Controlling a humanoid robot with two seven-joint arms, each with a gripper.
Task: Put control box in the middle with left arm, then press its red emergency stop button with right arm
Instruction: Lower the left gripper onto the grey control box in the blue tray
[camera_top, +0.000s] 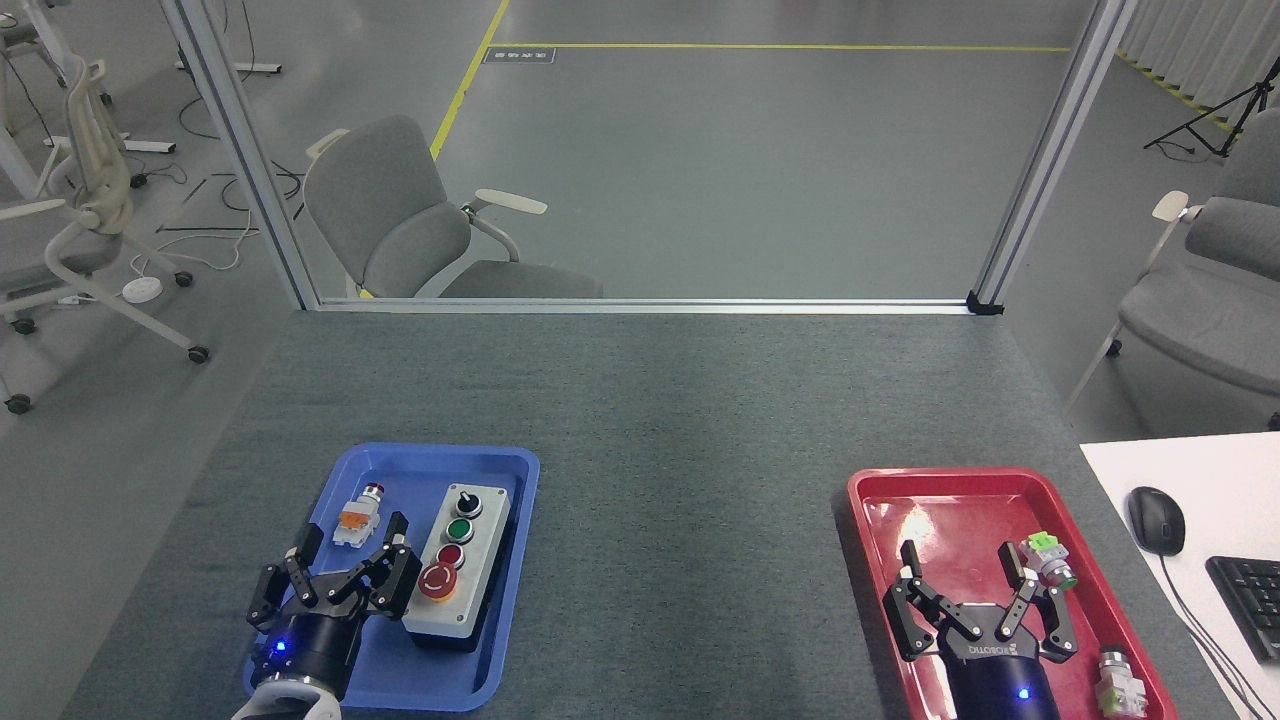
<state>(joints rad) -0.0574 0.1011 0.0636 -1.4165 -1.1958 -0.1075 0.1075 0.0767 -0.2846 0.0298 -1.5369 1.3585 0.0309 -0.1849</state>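
Observation:
The control box (458, 562) lies lengthwise in the blue tray (500, 470) at the left, with a black knob, a green button, a small red button and the red emergency stop button (438, 580) in one row. My left gripper (354, 538) is open over the tray, just left of the box, its right finger close to the box's near end. My right gripper (961, 568) is open above the red tray (880, 500), holding nothing. The middle (680, 520) of the dark grey felt tabletop lies between the two trays.
A small orange-and-white switch part (358, 516) lies in the blue tray near my left fingers. Two green-and-white switch parts (1045, 558) (1120, 688) sit in the red tray. A white desk with a mouse (1156, 520) and keyboard (1250, 600) stands at the right.

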